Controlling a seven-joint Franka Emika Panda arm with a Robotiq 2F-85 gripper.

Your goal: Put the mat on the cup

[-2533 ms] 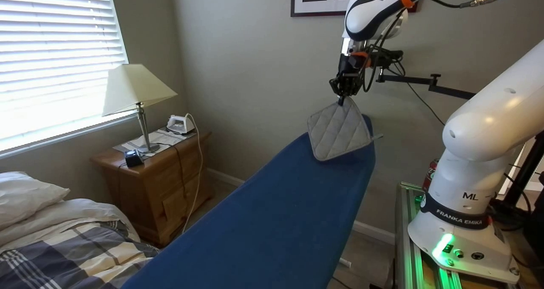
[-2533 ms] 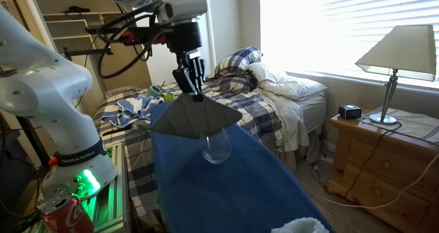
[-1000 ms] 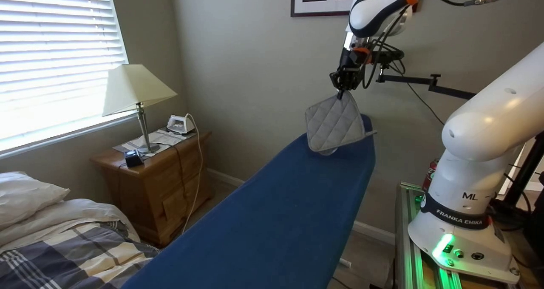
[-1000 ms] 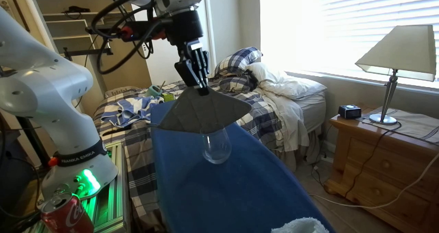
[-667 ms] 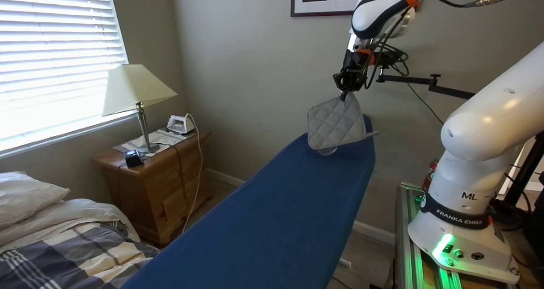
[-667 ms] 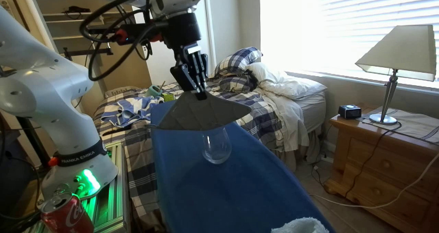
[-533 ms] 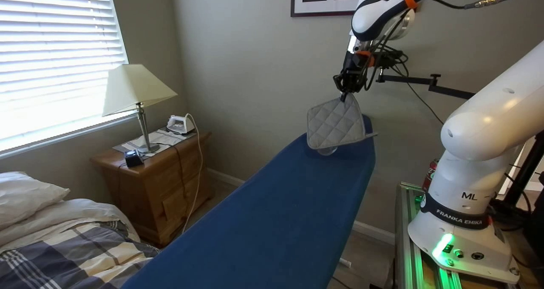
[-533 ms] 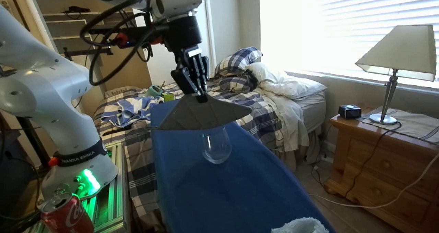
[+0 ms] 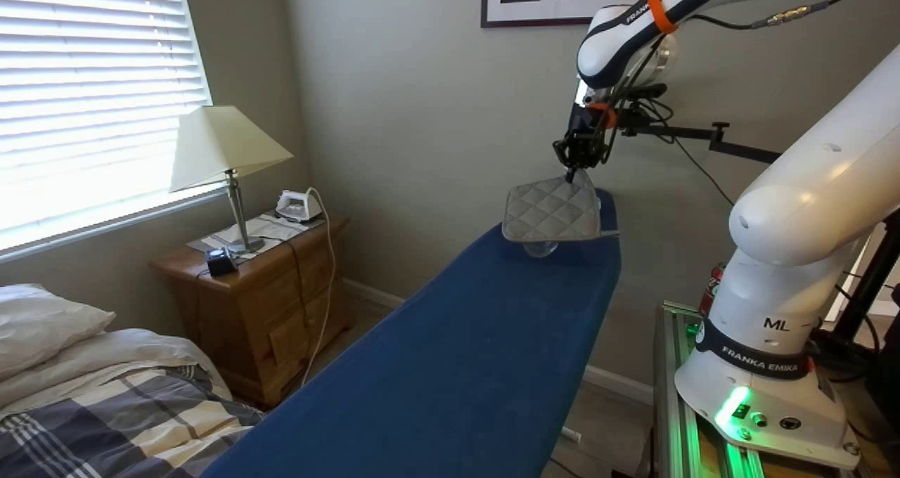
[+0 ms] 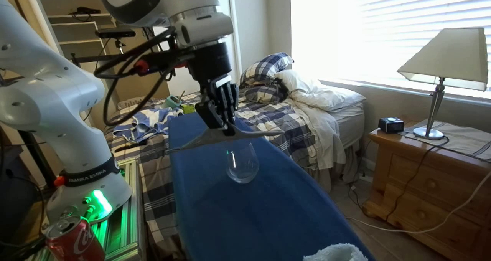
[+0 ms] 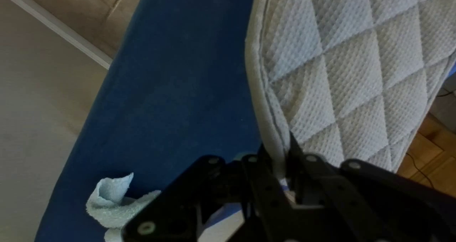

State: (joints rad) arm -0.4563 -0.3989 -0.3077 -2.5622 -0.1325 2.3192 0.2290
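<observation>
The grey-beige quilted mat [image 9: 552, 211] hangs from my gripper [image 9: 569, 176], which is shut on one edge of it. In an exterior view the mat [image 10: 209, 137] is seen nearly edge-on, close to level, with its sides drooping. The clear glass cup [image 10: 242, 165] stands upright on the blue board, just below the mat. I cannot tell whether mat and cup touch. In an exterior view the mat hides all but the bottom of the cup [image 9: 540, 250]. In the wrist view the mat's folded edge [image 11: 272, 135] sits between the fingers [image 11: 279, 156]; the cup is hidden there.
The blue ironing board [image 9: 436, 351] bears the cup. A white fluffy cloth [image 10: 335, 253] lies on it, also in the wrist view [image 11: 117, 203]. A bed [image 10: 307, 134], and a nightstand [image 10: 429, 184] with a lamp [image 10: 441, 61], stand beyond. A red can [image 10: 74, 238] is near the robot base.
My gripper has come down with the mat still held. The mat has swung from a steep slope to nearly level, lower over the cup. The cup has not moved.
</observation>
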